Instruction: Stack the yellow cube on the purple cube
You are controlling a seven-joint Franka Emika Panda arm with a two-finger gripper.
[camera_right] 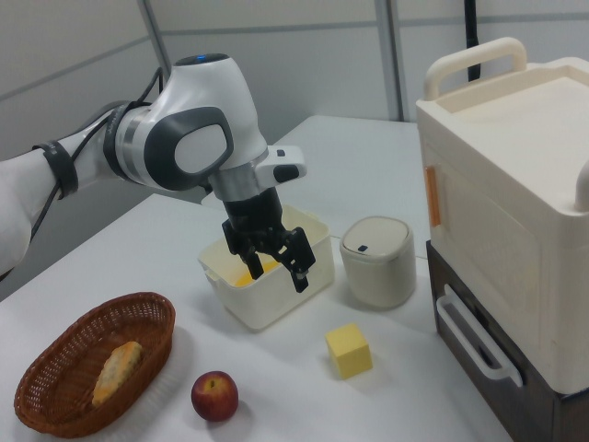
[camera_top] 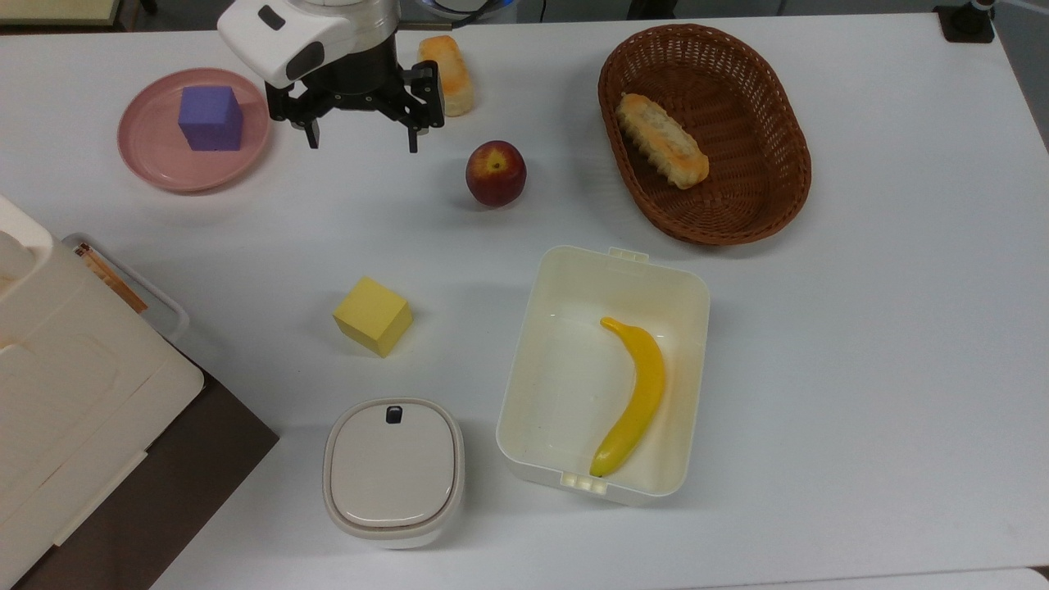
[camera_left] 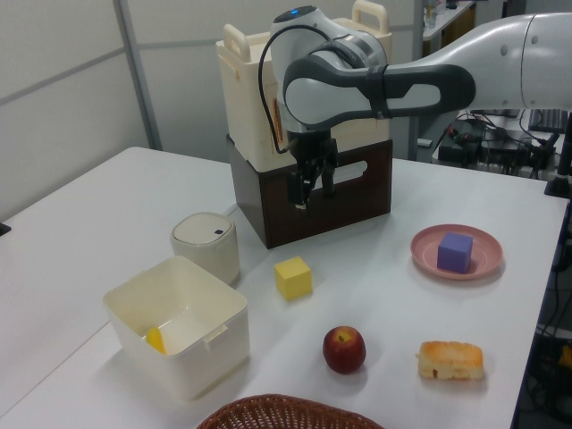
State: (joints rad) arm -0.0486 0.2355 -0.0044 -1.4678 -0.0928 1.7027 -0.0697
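So the gripper [camera_top: 361, 138] hangs up in the air with its two fingers spread wide and nothing between them, well apart from the yellow cube [camera_top: 373, 315]. My guess is it's parked high so it can drop straight down on the block without clipping anything. The yellow cube sits alone on the bare white table [camera_top: 860, 328], turned a bit diagonal in the top view, so the fingers probably need a twist to line up with its flat sides.

The purple cube [camera_top: 211, 117] sits on a pink plate [camera_top: 147, 160], near the top view's left edge, which makes a handy stacking spot.

Containers: the open cream box [camera_top: 524, 385] holds a banana [camera_top: 635, 397], the wicker basket [camera_top: 778, 205] has a bread roll [camera_top: 662, 139], and the small lidded white bin [camera_top: 393, 471] is closed, so no clue what's inside.
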